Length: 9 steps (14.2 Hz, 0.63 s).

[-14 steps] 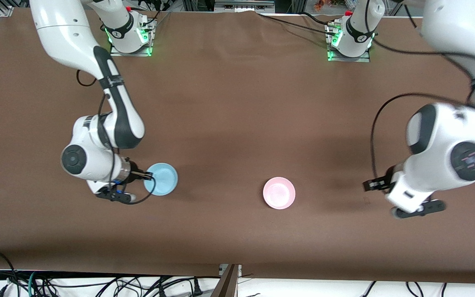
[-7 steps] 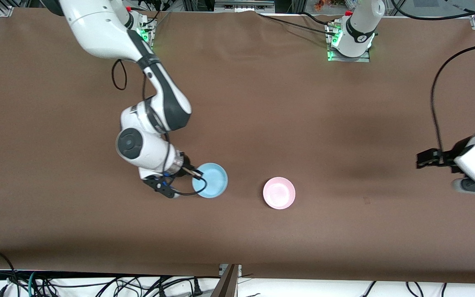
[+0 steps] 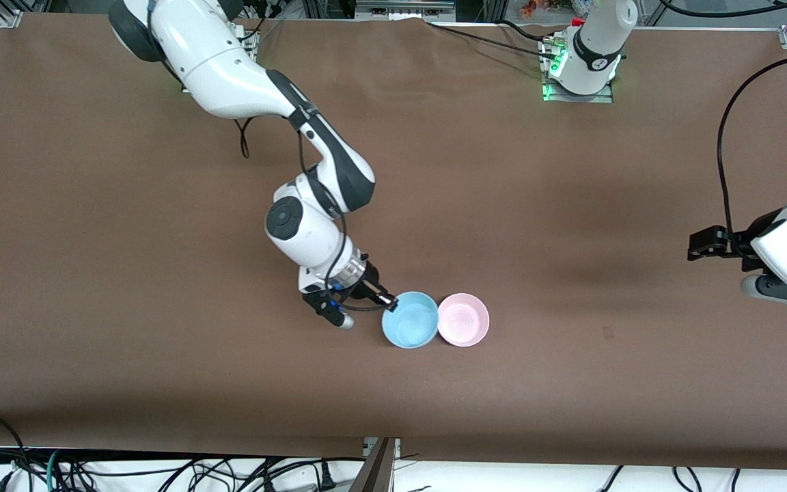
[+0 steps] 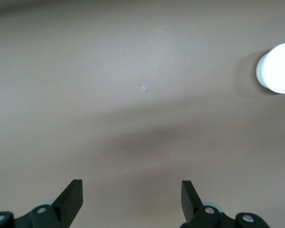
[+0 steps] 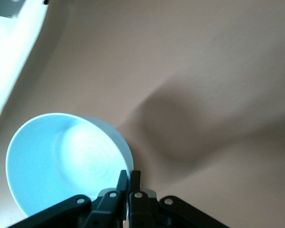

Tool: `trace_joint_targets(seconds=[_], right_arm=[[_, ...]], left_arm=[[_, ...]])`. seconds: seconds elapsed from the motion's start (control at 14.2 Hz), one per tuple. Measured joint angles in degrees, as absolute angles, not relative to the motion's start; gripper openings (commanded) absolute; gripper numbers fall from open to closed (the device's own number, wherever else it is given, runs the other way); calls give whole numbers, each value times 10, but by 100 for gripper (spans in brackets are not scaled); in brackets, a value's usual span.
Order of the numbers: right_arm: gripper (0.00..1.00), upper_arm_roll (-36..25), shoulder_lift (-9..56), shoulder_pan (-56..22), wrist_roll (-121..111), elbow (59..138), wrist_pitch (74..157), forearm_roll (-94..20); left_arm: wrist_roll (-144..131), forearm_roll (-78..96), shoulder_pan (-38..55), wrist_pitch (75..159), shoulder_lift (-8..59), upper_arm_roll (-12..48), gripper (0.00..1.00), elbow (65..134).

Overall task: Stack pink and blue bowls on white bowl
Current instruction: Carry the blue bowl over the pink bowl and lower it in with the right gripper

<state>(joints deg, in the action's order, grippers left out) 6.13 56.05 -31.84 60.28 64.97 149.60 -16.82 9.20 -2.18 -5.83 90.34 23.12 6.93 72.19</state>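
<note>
1. The right gripper [image 3: 385, 299] has its fingers pinched shut on the rim of the blue bowl [image 3: 410, 320], gripping the rim at about ten o'clock on the bowl in the front view.
2. The right wrist view shows the same grip: the two black fingers [image 5: 128, 183] are pressed together over the thin rim of the blue bowl [image 5: 61, 164], with brown cloth below.
3. The blue bowl's edge at three o'clock meets or slightly overlaps the pink bowl [image 3: 464, 319]; whether it rests on the table or hangs above it cannot be told.
4. The pink bowl sits on the brown table [image 3: 571, 383], beside the blue bowl toward the left arm's end; it looks like a single bowl, and no white one under it can be made out from above.
5. Bare cloth surrounds the pair, with wide room between the pink bowl and the left arm.
6. The left gripper [image 3: 706, 243] waits over the left arm's end of the table, at the three o'clock edge of the front view.
7. In the left wrist view its fingers [image 4: 72, 195] stand wide apart and hold nothing; a pale round bowl [image 4: 277, 68] shows well off.
8. No readable writing appears on the bowls or table.
</note>
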Motion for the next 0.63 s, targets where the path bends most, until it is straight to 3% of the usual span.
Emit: trace_joint_targets(seconds=[0.42,0.63], right_arm=[[0,66,624,-371,681,591,1588,-169],[0,66,641,-380,691,586,1611,-169]], left_arm=[[92,-11,-73,1028,116,68,94,925],[92,-11,-73,1044,93,68,94,958]])
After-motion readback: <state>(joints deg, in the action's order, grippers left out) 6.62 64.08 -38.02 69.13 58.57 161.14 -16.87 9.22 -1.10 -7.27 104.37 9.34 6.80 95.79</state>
